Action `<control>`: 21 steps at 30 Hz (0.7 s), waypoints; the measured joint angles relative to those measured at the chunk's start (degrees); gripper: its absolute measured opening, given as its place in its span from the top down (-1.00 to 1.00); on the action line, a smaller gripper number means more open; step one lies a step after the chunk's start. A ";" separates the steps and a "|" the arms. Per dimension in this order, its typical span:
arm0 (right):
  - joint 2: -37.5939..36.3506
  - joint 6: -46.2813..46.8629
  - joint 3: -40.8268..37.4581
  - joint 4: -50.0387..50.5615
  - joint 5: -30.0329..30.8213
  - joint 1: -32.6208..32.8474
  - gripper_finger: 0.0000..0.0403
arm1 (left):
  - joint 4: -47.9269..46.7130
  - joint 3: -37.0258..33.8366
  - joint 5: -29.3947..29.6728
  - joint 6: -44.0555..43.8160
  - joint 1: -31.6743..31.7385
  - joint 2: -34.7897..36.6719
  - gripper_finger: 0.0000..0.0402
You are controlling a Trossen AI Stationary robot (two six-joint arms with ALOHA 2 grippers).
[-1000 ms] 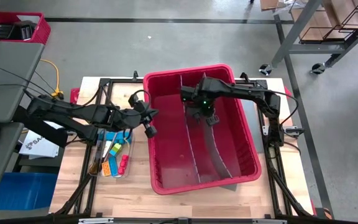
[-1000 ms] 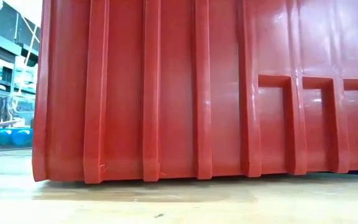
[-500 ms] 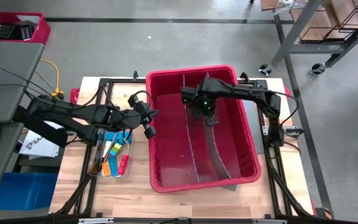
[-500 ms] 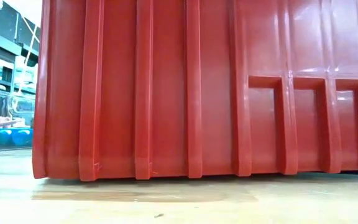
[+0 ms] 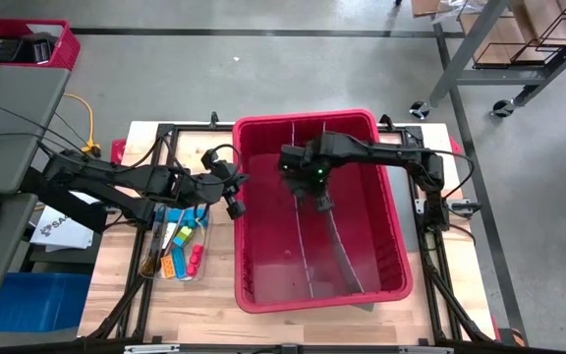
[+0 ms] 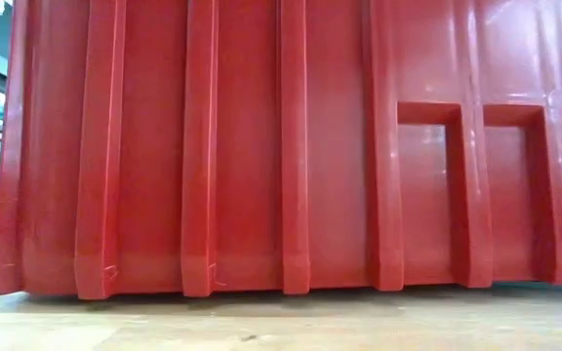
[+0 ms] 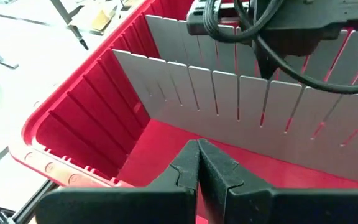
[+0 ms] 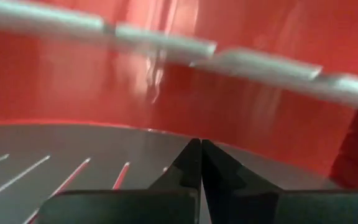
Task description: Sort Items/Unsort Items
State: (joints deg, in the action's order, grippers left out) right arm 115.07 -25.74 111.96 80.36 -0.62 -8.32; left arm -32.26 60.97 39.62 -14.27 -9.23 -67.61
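The items, small blue, yellow, green, red and orange pieces, lie in a clear tray on the table's left. My left gripper is shut and empty, and hovers at the left rim of the large red bin. My right gripper is shut, points down inside the bin, and is near the middle of the curved grey divider. No item shows between either gripper's fingers. My right gripper's shut fingers come down from above right at the curved grey divider, near its middle. The gripper's own body hides the spot, so I cannot tell whether the tips touch the divider.
The red bin fills the table's middle and blocks most of the low view. Two slotted grey dividers stand in it, one straight and one bowed. Bare wood lies to the left, near the tray, and along the near edge.
My right gripper has gone toward the table's left inside the bin and risen slightly. The red bin has turned a little on the table, stands squarer to the edges, and its near wall has come closer to the low camera.
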 joint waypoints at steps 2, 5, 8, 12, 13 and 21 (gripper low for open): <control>0.04 0.20 1.50 -0.57 0.17 0.21 1.00 | 0.01 0.00 0.01 0.33 0.00 0.00 1.00; -0.05 0.41 3.97 -2.27 -1.00 0.24 1.00 | -0.01 0.00 0.02 0.40 0.00 0.00 1.00; -0.06 1.28 3.72 -3.90 -1.40 0.14 1.00 | -0.03 0.00 0.00 0.88 0.00 0.00 1.00; -0.05 1.78 0.84 -4.78 0.64 -0.28 1.00 | -0.10 0.00 0.02 0.87 0.00 0.00 1.00; -0.03 1.82 0.03 -4.83 0.97 -0.37 1.00 | -0.10 0.00 0.02 0.88 0.00 0.00 1.00; 0.02 1.68 -5.34 -4.29 1.86 -0.57 1.00 | -0.07 0.00 0.02 0.86 0.00 0.00 1.00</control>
State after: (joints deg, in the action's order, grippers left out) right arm 115.09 -24.06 106.62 76.08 1.23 -8.90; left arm -32.34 60.97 39.64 -13.41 -9.23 -67.61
